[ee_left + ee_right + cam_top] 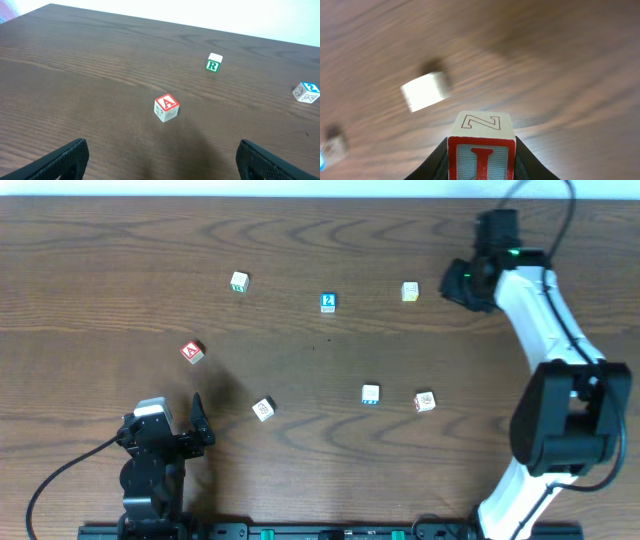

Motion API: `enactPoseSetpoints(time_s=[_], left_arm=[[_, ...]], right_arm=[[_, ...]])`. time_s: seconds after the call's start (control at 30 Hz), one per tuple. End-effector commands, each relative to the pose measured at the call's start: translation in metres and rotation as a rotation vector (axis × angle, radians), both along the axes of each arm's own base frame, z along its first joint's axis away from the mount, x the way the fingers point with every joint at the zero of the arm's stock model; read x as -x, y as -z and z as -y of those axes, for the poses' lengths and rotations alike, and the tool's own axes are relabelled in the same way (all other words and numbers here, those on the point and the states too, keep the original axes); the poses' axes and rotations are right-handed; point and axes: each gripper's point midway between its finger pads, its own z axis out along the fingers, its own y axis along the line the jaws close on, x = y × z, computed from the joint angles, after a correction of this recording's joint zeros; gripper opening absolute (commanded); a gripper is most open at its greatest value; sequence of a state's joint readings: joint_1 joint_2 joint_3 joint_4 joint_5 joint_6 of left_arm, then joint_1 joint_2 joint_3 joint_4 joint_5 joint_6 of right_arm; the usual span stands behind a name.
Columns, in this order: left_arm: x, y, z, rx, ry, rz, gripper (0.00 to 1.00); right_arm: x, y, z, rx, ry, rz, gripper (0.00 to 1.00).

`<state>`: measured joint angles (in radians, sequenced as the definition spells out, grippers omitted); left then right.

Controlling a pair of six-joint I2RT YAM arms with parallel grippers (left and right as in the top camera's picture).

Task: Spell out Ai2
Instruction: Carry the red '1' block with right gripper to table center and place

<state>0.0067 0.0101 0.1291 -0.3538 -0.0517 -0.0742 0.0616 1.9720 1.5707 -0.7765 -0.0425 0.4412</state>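
My right gripper (457,283) at the far right of the table is shut on a block with a red I on its front and a Z on top (481,150); the overhead view hides this block. A blue 2 block (327,302) lies at the far centre and also shows in the left wrist view (306,92). A red A block (192,352) lies at the left, ahead of my left gripper (160,165), which is open and empty near the front left (196,423). The A block (166,108) rests flat on the table.
A green R block (239,281) lies at the far left, and shows in the left wrist view (213,63). A pale block (409,291) lies just left of my right gripper, blurred in the right wrist view (425,91). Three more blocks (263,409), (370,394), (425,401) lie nearer the front.
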Motion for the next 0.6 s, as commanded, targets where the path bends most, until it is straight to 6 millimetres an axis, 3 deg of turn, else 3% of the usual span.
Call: enactPoseSetpoints(time_s=[0.0,0.07,0.23,0.4,0.57], left_arm=[[0.001,0.011,-0.001,-0.003,-0.005,-0.023,0.95],[0.001,0.011,-0.001,-0.003,-0.005,-0.023,0.95],[0.001,0.011,-0.001,-0.003,-0.005,-0.023,0.95],[0.001,0.011,-0.001,-0.003,-0.005,-0.023,0.95],[0.001,0.011,-0.001,-0.003,-0.005,-0.023,0.95]], right_arm=[[0.003,-0.004,-0.048,-0.003,-0.164,0.01,0.3],[0.01,-0.004,-0.081,-0.004,-0.234,0.012,0.29],[0.027,-0.003,-0.137,0.007,-0.359,0.017,0.3],[0.037,0.013,-0.175,0.041,-0.44,0.014,0.31],[0.048,0.048,-0.199,0.044,-0.498,-0.041,0.32]])
